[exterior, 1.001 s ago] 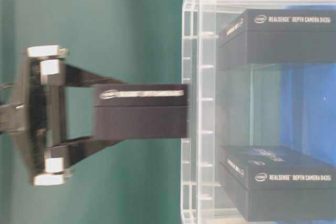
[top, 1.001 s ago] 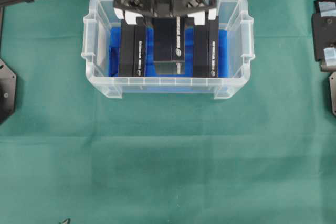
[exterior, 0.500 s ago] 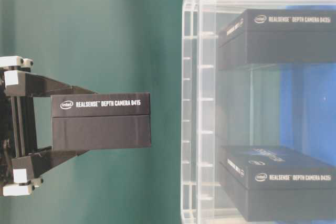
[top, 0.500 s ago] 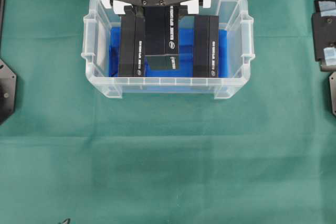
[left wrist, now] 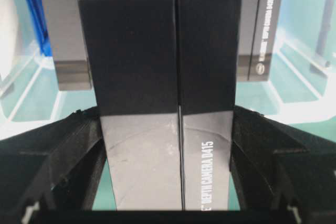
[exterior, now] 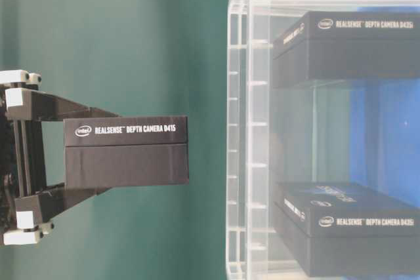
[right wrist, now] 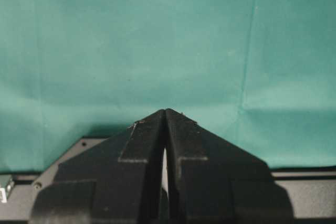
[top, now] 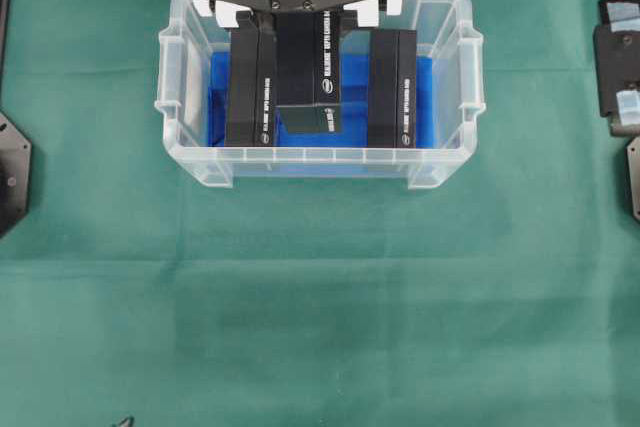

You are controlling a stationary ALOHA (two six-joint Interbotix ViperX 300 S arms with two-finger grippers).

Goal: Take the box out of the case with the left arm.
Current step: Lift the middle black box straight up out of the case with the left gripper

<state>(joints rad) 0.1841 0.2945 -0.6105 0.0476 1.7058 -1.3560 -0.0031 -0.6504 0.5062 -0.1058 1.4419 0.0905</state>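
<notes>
Jaws of the left gripper [exterior: 98,155] are clamped on the two long flanks of a black RealSense D415 box [exterior: 126,151], one finger [exterior: 69,108] on each side, gripping near one end so most of the carton projects beyond the fingertips. In the table-level view, which appears rotated, the box hangs clear of the case [exterior: 244,129] rim with open green backdrop between them; judged from that gap, the lift-out is essentially done and what remains is to carry it sideways and set it down. From overhead the box [top: 308,72] sits over the middle of the case [top: 190,162], directly above the vacant blue strip between two remaining D435i boxes, one left [top: 250,87] and one right [top: 392,87]. These stand on edge in parallel, which likely explains the end-on grip: only the narrow top of the middle carton was reachable. The wrist view shows the box [left wrist: 157,51] square between the fingers, not skewed. The right gripper [right wrist: 166,116] has its jaws pressed together, holding nothing, over bare green cloth [right wrist: 157,35], parked well apart from the case.
</notes>
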